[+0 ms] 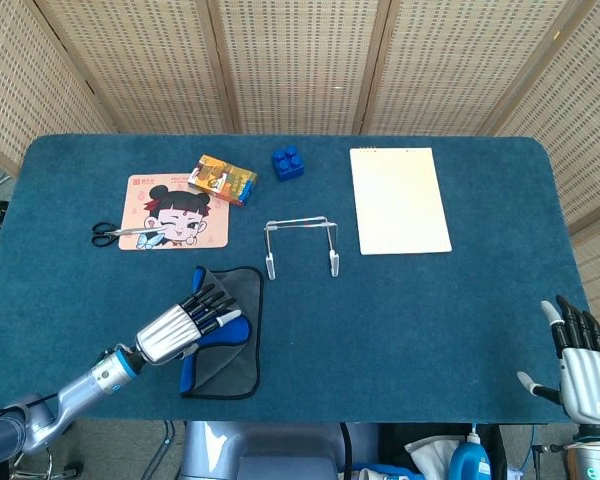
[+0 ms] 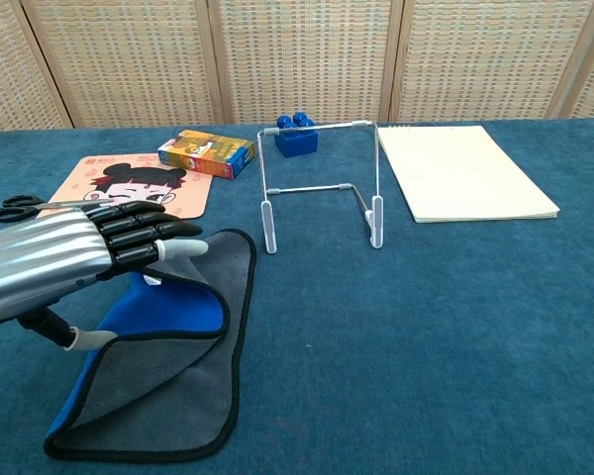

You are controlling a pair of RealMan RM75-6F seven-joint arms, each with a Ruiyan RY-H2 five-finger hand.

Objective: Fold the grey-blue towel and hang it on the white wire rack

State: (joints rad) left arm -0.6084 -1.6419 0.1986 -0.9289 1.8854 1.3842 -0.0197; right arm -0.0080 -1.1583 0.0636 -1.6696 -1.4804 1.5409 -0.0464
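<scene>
Left hand, fingers straight and seemingly empty, hovers over the half-folded towel; it should pinch both layers at the fold before lifting toward the rack.

Legible text: none.

- Pink mat, left of centre in the head view: cartoon girl's face; small red marks along its top edge, too small to read.
- Small box, upper centre-left: yellow, orange and blue printed sides; lettering blurred and unreadable in both views.
- Cream pad, upper right: plain sheet, no writing visible.
- Blue brick, upper centre: no marking seen.
</scene>
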